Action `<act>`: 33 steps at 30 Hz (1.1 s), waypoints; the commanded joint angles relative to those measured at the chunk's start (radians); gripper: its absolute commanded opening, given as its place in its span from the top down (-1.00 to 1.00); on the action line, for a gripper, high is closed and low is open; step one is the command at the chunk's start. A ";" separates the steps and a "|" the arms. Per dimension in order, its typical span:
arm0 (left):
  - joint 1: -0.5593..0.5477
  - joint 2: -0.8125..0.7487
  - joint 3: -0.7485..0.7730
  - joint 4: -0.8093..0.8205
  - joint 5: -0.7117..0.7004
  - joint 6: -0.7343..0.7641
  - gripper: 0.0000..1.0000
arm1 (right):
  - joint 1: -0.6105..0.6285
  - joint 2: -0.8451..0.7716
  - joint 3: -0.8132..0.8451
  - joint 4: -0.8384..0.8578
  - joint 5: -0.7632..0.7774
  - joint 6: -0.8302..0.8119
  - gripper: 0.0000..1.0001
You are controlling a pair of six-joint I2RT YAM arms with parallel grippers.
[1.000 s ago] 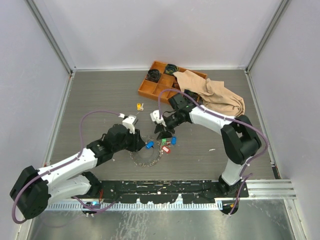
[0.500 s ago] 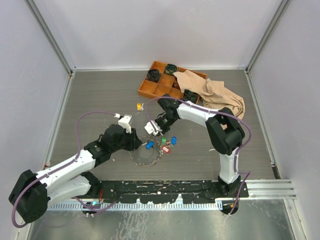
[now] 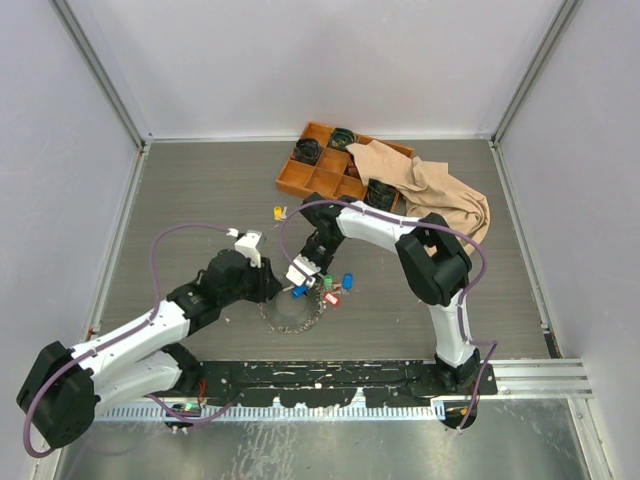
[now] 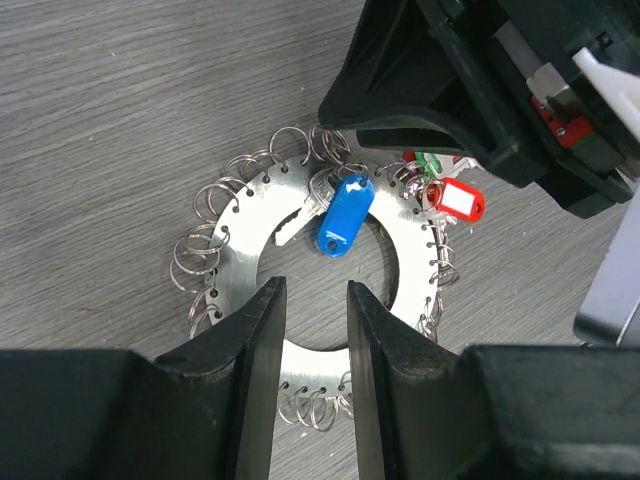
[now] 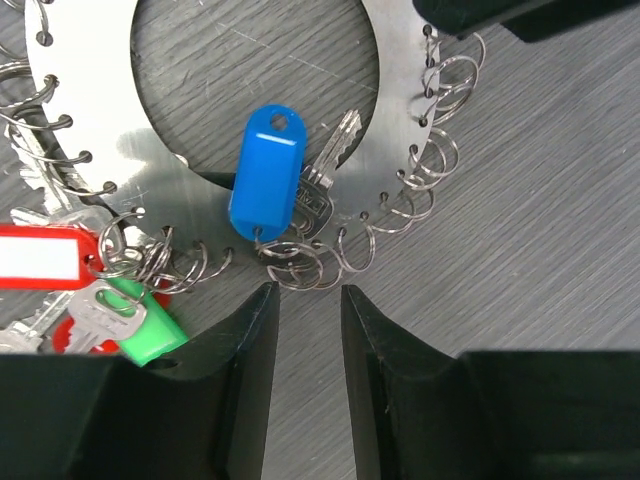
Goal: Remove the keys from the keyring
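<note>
Where the white walls [image 3: 320, 60] and aluminium posts close it in, the grey, wood-grained surface [image 3: 200, 190] carries everything. At the left the left gripper [image 4: 310, 290] hangs over the near band of the keyring [image 4: 255, 215]. Its black fingers stand a narrow gap apart with nothing pinched between them, and the tips are held clear above the plate. The keyring is a flat, shiny steel annulus lying on the surface between the two grippers, drilled round its rim and hung with small wire split rings [image 5: 440, 150]. The keys [image 5: 325, 170] lie on it, silver and toothed, with glossy plastic tags: blue tag [image 5: 265, 185], red tag [image 5: 35, 257], green tag [image 5: 145, 330]. The right gripper [image 5: 308, 295] sits just beside the rim, its jaws also slightly parted and empty. Further right stand an orange compartment tray [image 3: 300, 180] and a crumpled beige cloth [image 3: 430, 190]. Since a second ago the right arm has turned and dropped lower by the keyring, while the left arm has barely moved.
</note>
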State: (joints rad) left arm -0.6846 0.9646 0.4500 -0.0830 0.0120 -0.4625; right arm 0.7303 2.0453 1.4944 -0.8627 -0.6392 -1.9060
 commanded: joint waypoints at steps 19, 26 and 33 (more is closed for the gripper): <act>0.018 -0.059 -0.019 0.003 -0.009 0.002 0.35 | 0.082 0.029 0.104 -0.133 0.140 -0.205 0.17; 0.021 -0.068 -0.023 0.000 -0.002 0.002 0.36 | 0.096 0.043 0.115 -0.147 0.173 -0.220 0.20; 0.026 -0.076 -0.029 -0.001 -0.004 0.002 0.35 | 0.100 0.043 0.115 -0.154 0.198 -0.227 0.28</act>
State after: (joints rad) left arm -0.6655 0.9108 0.4229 -0.0994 0.0120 -0.4614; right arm 0.8238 2.0907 1.5753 -0.9844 -0.4595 -2.0708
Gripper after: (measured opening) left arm 0.324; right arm 0.373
